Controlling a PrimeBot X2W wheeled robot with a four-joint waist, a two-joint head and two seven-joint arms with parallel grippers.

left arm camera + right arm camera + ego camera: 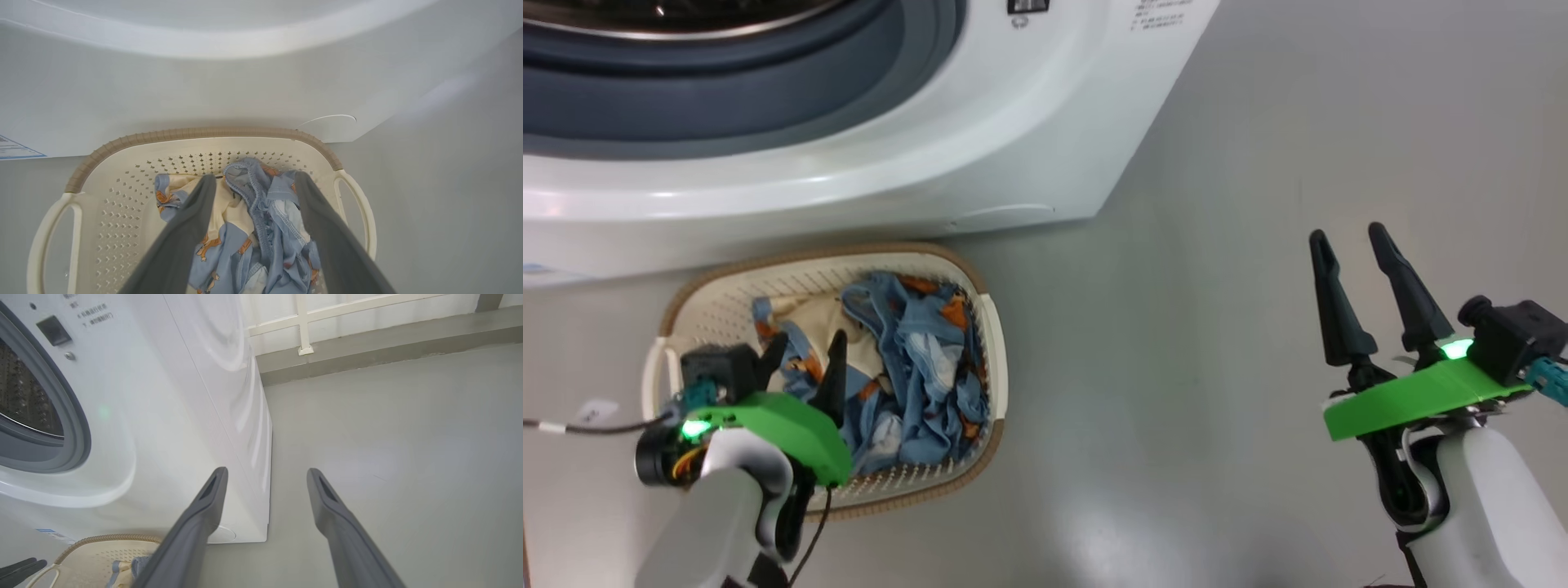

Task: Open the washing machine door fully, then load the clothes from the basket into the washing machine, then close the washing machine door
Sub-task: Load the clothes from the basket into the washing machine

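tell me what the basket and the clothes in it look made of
Basket: likely moulded cream plastic, smooth, given its punched holes; its rim is brown with a woven-look texture. Clothes: soft thin fabric, perhaps cotton, judging by crumpled folds and stitched hems.

Laundry area, washing machine [980, 155], basket [988, 343], grey floor [1192, 367]

I am viewing: clothes [923, 367] showing light blue with orange-brown prints; basket [719, 310] showing cream, brown rim [849, 248]; washing machine [1029, 139] showing white, grey seal [768, 98].
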